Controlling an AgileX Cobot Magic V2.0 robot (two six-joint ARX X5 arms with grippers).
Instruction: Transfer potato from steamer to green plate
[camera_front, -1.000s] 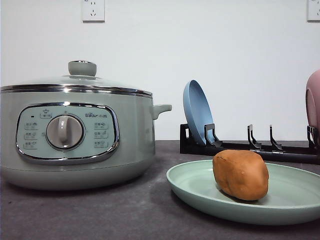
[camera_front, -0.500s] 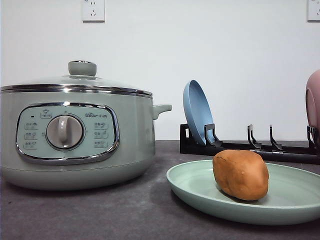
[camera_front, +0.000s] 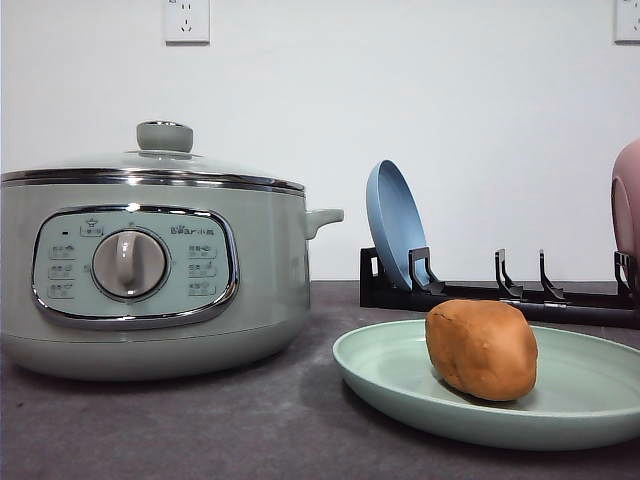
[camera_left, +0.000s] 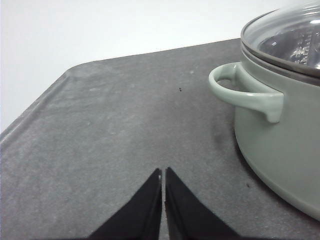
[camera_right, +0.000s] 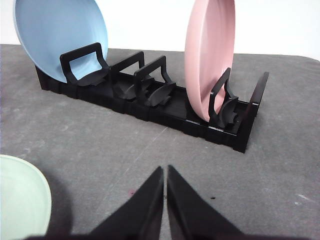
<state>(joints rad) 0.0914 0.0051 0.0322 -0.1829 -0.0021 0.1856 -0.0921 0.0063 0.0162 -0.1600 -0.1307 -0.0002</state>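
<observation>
Front view: the potato (camera_front: 482, 349) sat on the green plate (camera_front: 400, 385), which lay flat on the dark grey table (camera_front: 200, 430) at about four o'clock in the scene. The steamer (camera_front: 150, 260) stood at about nine o'clock from the plate, just beside it and not touching, its glass lid (camera_front: 150, 165) closed and the dial (camera_front: 130, 264) facing the camera. Beyond the plate, at about one o'clock from the potato, a black dish rack (camera_front: 500, 293) held a blue plate (camera_front: 396, 226) upright, with a pink plate (camera_front: 628, 215) at the rack's far right end. Left wrist view: the left gripper (camera_left: 163, 175) had its two black fingers pressed together with only a hairline seam between them, holding nothing, low over bare table. The steamer's side handle (camera_left: 245, 92) and lid edge lay at about two o'clock from the fingertips, well apart from them. Right wrist view: the right gripper (camera_right: 165, 172) was likewise clenched tip to tip and empty. The dish rack stood at twelve o'clock from it, the pink plate at one o'clock and the blue plate at ten o'clock. A sliver of the green plate's rim showed at about eight o'clock from the fingertips, apart from them; the potato itself was outside this picture.
</observation>
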